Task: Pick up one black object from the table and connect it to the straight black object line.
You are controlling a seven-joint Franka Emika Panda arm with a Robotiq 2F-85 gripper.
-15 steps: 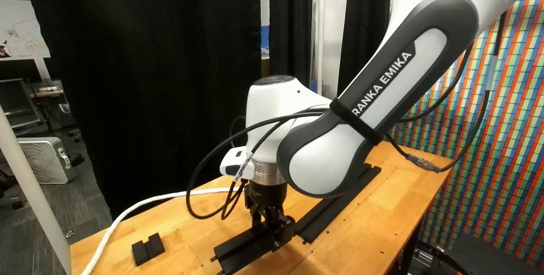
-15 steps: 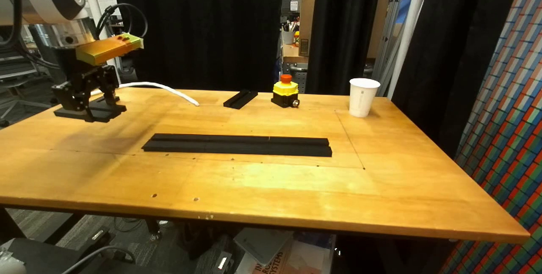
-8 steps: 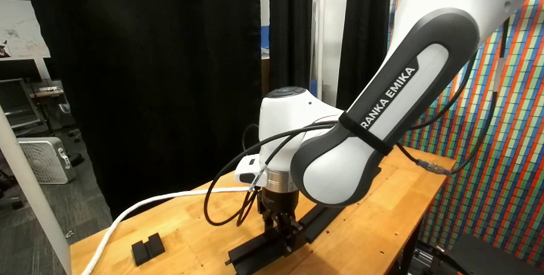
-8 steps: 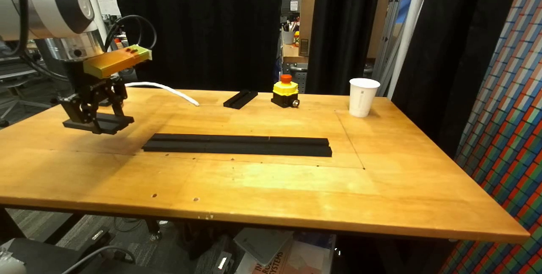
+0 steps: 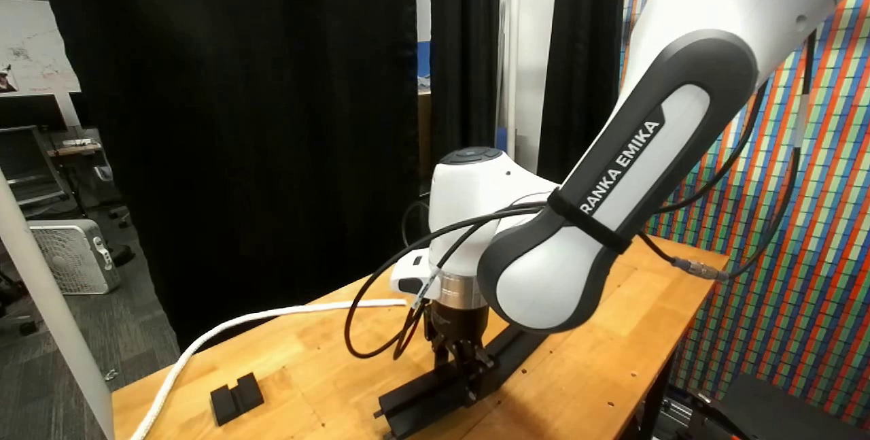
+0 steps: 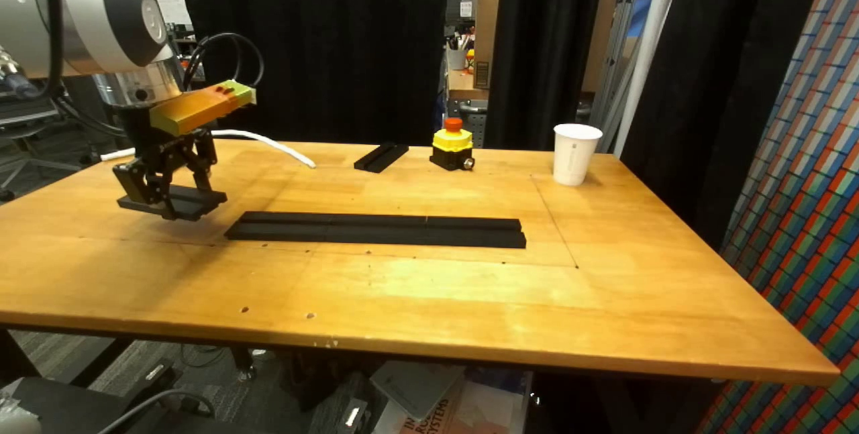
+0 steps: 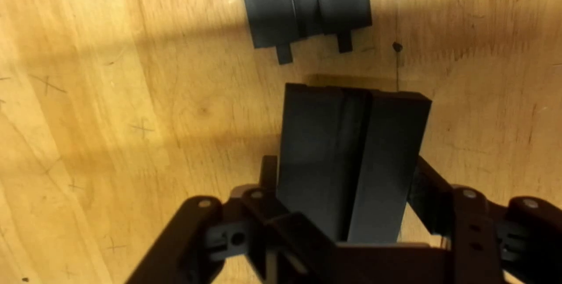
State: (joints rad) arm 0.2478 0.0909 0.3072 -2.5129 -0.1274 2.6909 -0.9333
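Our gripper point(image 7: 346, 175) pinches the black bar point(image 7: 390, 148) by its two long sides, and we hold it roughly level above the table point(image 6: 436, 313), near the left end of the black rail point(image 6: 376, 229) in an exterior view. Our forearm point(image 5: 649, 161) slopes down from the right in an exterior view, hiding part of the rail, and the wrist point(image 5: 463, 212) bends so we point straight down. Only the wrist view clearly shows us two small tabs point(image 7: 345, 41) on the rail's facing end, the table showing between them and the bar, which sits turned a little from the rail's line. Only in an exterior view do we see a white cup point(image 6: 576, 157) and, left of it, a red-topped button point(image 6: 452, 144); only in an exterior view, a box fan point(image 5: 68, 256).
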